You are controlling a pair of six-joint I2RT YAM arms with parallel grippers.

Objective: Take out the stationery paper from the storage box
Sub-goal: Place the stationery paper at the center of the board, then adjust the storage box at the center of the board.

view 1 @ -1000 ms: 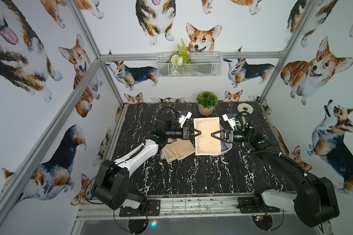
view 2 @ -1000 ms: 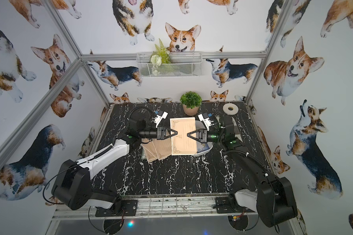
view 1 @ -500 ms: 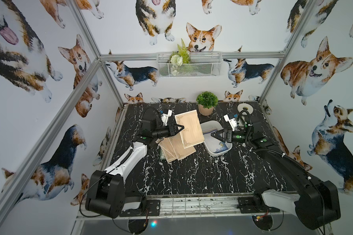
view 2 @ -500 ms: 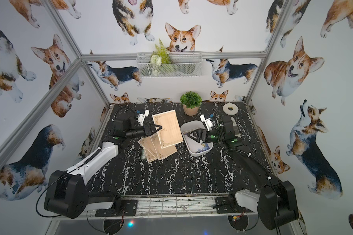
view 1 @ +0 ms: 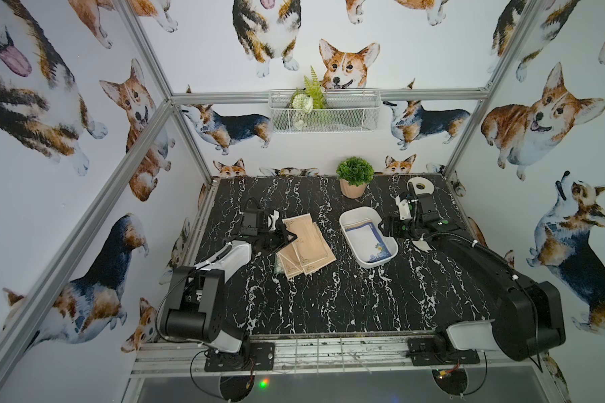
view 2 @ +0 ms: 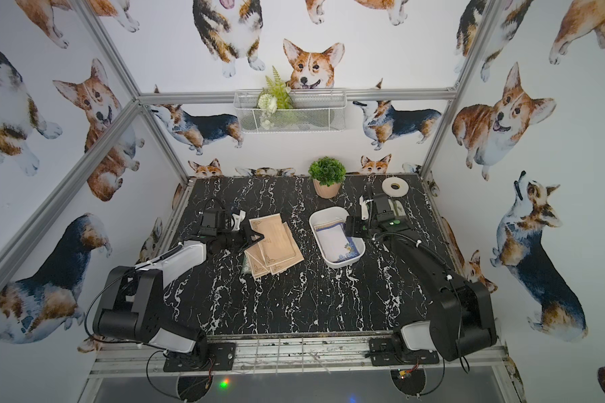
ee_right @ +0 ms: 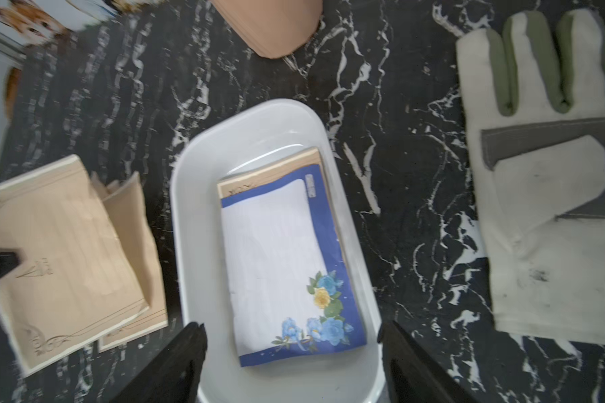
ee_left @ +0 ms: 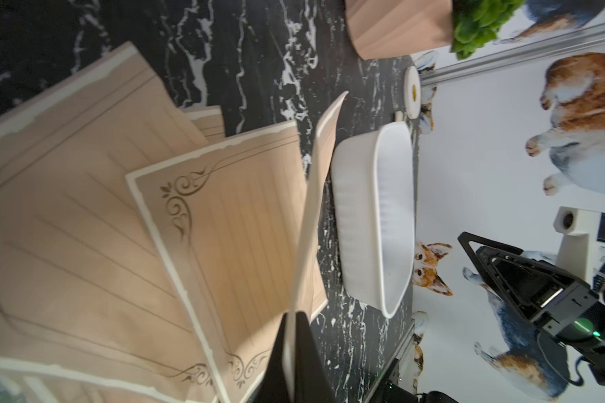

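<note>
The white storage box (view 1: 381,261) (view 2: 346,263) (ee_left: 395,195) stands right of the table's middle. Stationery paper (ee_right: 276,265) (view 1: 367,240) lies inside it: a white sheet with a blue floral border on top, tan sheets beneath. Left of the box, several tan ruled sheets (view 1: 308,251) (view 2: 276,249) (ee_left: 84,226) lie fanned on the table. My left gripper (view 1: 293,237) (ee_left: 294,324) is shut on the edge of one tan sheet (ee_left: 315,195), held just over that pile. My right gripper (ee_right: 291,326) (view 1: 385,226) hangs open above the box's right end, holding nothing.
A grey-and-white work glove (ee_right: 545,195) lies right of the box, under the right arm. A potted plant (view 1: 354,176) and a white tape roll (view 1: 420,186) stand at the back edge. A wire basket (view 1: 323,115) hangs on the back wall.
Both grippers held the tan sheet over the box a second ago. The right gripper has let go and opened; the left has carried the sheet leftward over the pile.
</note>
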